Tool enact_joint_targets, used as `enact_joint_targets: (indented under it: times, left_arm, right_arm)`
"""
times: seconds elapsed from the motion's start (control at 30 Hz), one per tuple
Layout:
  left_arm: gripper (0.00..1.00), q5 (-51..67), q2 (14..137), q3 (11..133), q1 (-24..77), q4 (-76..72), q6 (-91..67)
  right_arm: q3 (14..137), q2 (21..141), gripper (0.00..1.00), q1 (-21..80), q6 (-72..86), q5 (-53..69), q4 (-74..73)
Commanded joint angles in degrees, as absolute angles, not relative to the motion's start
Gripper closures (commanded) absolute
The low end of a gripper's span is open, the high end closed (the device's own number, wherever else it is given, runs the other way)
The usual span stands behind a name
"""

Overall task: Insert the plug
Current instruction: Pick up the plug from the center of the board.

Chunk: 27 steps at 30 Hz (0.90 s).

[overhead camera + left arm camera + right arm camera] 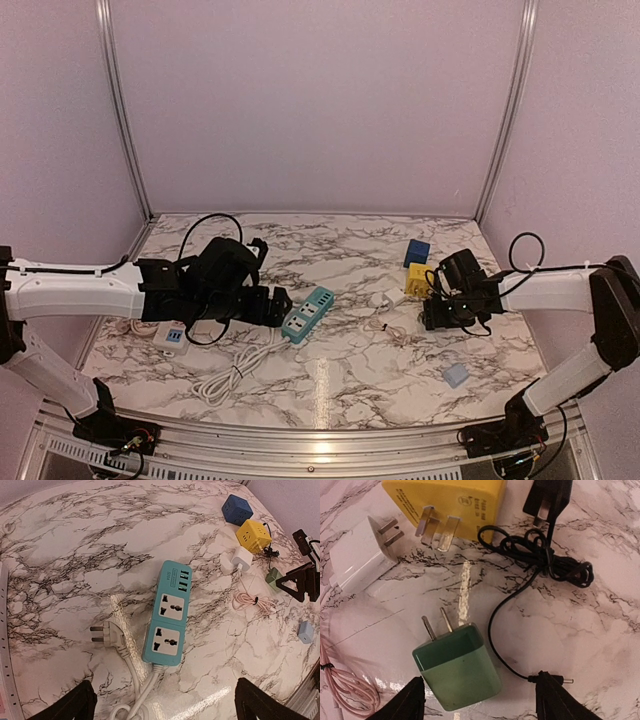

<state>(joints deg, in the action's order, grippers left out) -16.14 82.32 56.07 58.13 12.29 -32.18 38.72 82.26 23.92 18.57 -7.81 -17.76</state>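
Nothing is inserted yet: the green plug (457,667) lies lower centre between our right jaws, parted, not gripping. Our left jaws gape empty near the teal strip (167,615).

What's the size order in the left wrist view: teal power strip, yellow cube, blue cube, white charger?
1. teal power strip, clearly largest.
2. yellow cube and blue cube: they look about alike. The blue one sits farther from the camera, so I won't rank them.
3. white charger, smallest.
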Motion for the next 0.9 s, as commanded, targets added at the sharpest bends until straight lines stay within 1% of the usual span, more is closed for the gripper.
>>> enact_joint_targets:
  times: [0.0,0.1,0.43,0.53,0.87]
  left_arm:
    - [0.01,-17.0,80.3,54.3,58.0,13.5,-33.0]
    - [0.01,-17.1,79.9,53.4,57.9,13.1,-33.4]
    - [0.01,-17.2,79.0,53.1,57.9,13.1,-33.5]
    - [0.01,-17.2,78.9,52.8,57.8,13.0,-33.7]
    - [0.01,-16.5,78.7,52.1,57.8,12.4,-34.4]
  right_arm:
    - [38.9,82.8,0.3,24.4,17.9,-9.7,-15.5]
    - [39.2,83.3,0.32,24.5,18.1,-9.9,-15.5]
    - [39.1,85.5,0.32,26.0,17.9,-10.8,-12.5]
    - [39.2,86.5,0.34,26.0,18.0,-10.8,-12.1]
    - [40.1,88.1,0.36,26.1,17.4,-10.6,-12.0]
